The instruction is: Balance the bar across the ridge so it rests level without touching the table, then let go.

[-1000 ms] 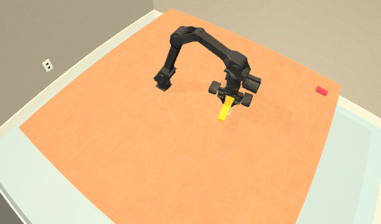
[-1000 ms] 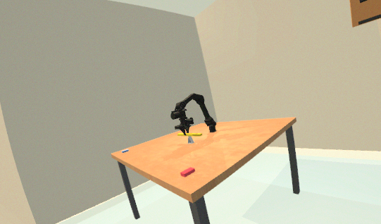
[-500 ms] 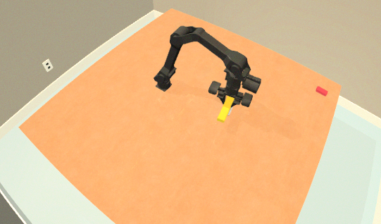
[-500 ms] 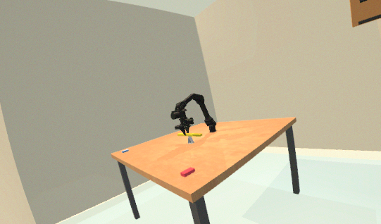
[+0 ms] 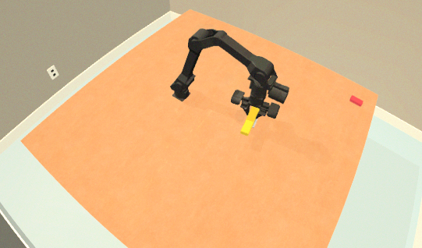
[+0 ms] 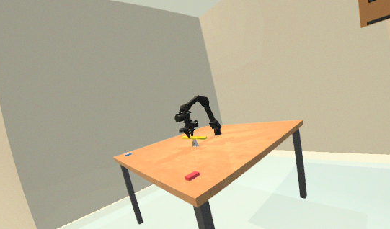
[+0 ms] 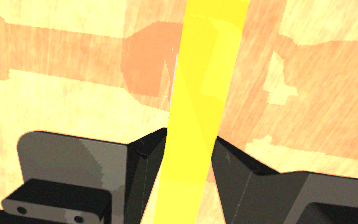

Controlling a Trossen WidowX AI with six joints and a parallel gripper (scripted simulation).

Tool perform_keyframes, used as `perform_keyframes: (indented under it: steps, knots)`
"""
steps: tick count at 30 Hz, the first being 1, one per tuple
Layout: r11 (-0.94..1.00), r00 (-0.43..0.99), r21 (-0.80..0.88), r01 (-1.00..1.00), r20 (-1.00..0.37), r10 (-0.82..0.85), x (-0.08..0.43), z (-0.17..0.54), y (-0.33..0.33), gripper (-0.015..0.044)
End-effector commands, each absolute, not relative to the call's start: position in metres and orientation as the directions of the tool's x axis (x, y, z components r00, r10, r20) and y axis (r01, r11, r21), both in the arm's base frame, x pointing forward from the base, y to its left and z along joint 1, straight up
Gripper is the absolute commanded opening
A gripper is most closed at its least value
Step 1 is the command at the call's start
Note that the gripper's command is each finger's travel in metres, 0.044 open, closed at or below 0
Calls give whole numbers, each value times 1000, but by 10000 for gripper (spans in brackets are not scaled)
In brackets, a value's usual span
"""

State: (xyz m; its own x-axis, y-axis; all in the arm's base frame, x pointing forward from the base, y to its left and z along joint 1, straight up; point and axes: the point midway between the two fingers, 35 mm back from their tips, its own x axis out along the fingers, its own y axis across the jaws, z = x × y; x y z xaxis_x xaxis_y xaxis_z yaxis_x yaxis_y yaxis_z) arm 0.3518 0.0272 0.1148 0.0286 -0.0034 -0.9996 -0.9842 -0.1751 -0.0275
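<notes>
The yellow bar (image 5: 247,127) (image 6: 200,137) (image 7: 205,60) is raised off the table and looks about level in the exterior view. My gripper (image 5: 253,114) (image 6: 189,137) (image 7: 189,137) is shut on the bar, to one side of its middle. The grey ridge (image 5: 255,123) (image 6: 195,143) stands on the table under about the middle of the bar. The bar's underside is at or just above the ridge's top; I cannot tell whether they touch. In the wrist view the bar hides nearly all of the ridge.
A red block (image 5: 356,100) (image 6: 192,176) lies near a corner of the orange table (image 5: 147,175) (image 6: 244,144), well away from the ridge. A small blue block (image 6: 127,154) lies near another corner in the exterior view. My arm arches above the table from its base.
</notes>
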Motion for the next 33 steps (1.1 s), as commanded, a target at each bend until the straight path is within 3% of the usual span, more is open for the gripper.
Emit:
perform_keyframes:
  steps: [1,33]
  knots:
    - [-178,28,-28,-984,-1000,2,352,114,28,0]
    - [-178,28,-28,-984,-1000,2,352,111,28,0]
